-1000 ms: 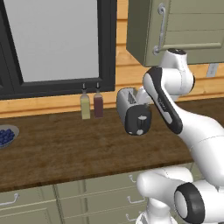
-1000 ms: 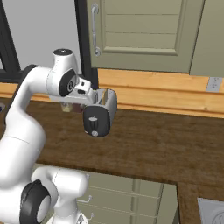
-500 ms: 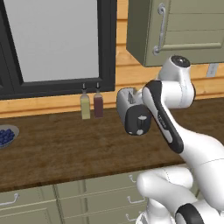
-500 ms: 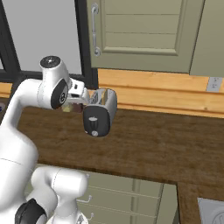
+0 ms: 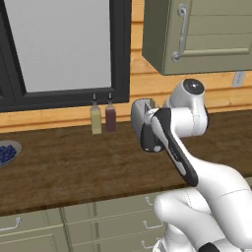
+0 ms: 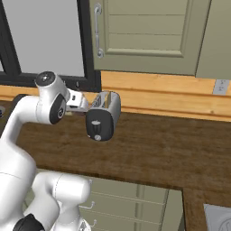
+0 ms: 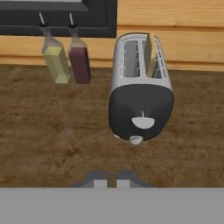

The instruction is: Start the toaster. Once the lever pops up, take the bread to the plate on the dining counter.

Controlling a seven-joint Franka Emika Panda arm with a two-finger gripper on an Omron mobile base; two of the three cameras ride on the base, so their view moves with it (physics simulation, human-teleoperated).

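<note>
Now my arm has swung further round than a moment ago: in the left base view my wrist sits lower and more to the left, and my forearm crosses in front of the toaster (image 5: 143, 129), covering most of its black end panel. The things on the worktop lie where they lay before.

Nearest, at the bottom centre of the hand view, my gripper (image 7: 112, 180) shows its two grey tips almost touching, pressed together on nothing. Just above them, in mid-frame, the toaster's black end faces me with the lever (image 7: 143, 123) pale at its middle and a small knob (image 7: 136, 140) at the lower edge. I am short of it, not touching. The bread (image 7: 150, 55) stands upright in the right-hand slot, its top edge poking out.

The toaster rests on a dark wood-grain worktop (image 7: 43, 131), with bare board to its left, right and front. Up and left of it in the hand view stand two bottles, one yellow-green (image 7: 56, 61), one dark red (image 7: 79, 60), side by side near the wall and apart from the toaster.

Behind runs a light wood wall strip (image 6: 171, 92), a black-framed window (image 5: 64, 44) at upper left, olive cabinets (image 6: 149, 36) above. A bowl of blue berries (image 5: 7, 152) sits at the left edge of the left base view.
</note>
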